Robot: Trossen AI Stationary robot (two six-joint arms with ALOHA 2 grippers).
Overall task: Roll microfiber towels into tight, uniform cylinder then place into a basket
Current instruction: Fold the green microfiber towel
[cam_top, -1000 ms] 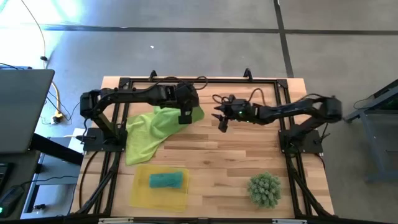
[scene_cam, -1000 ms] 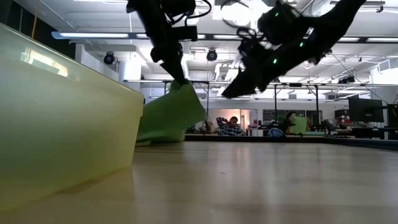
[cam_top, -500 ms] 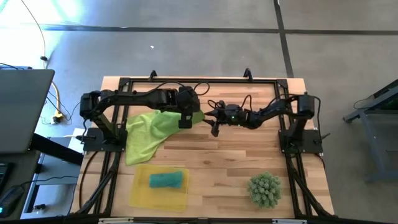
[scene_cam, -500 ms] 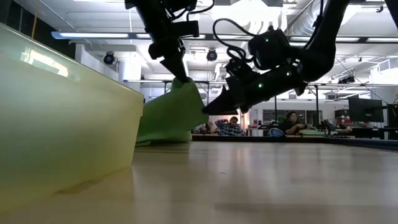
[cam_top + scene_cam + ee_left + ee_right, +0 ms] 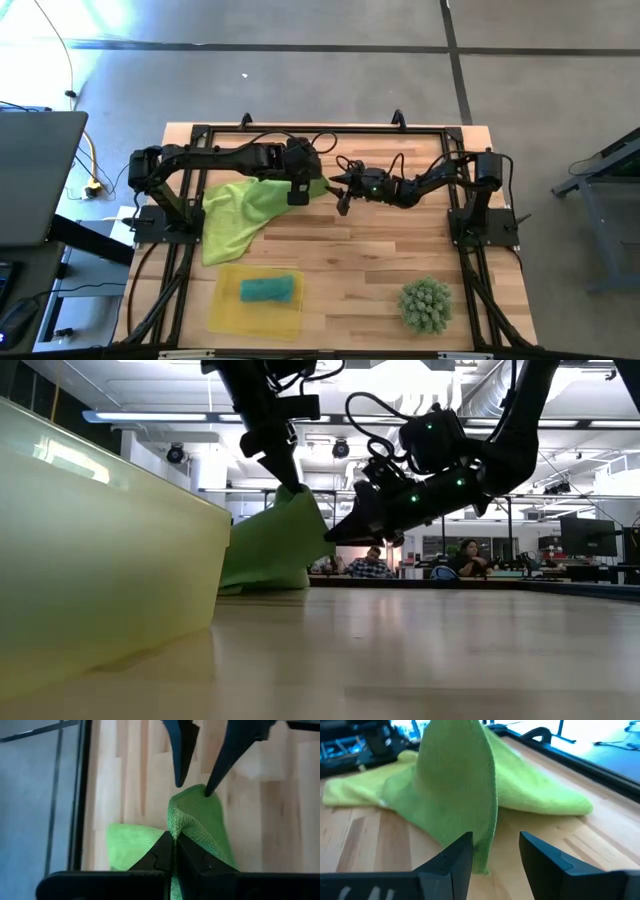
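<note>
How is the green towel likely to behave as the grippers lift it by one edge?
Probably floppy: the green towel hangs in a draped peak from the shut left gripper, the rest pooled on the table. Likely light, since a pinch holds it up. Its hanging corner may swing aside as the open right gripper closes in.

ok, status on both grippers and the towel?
Left gripper shut on lime-green microfiber towel, corner lifted. Right gripper open at that corner. Nothing in the way.
</note>
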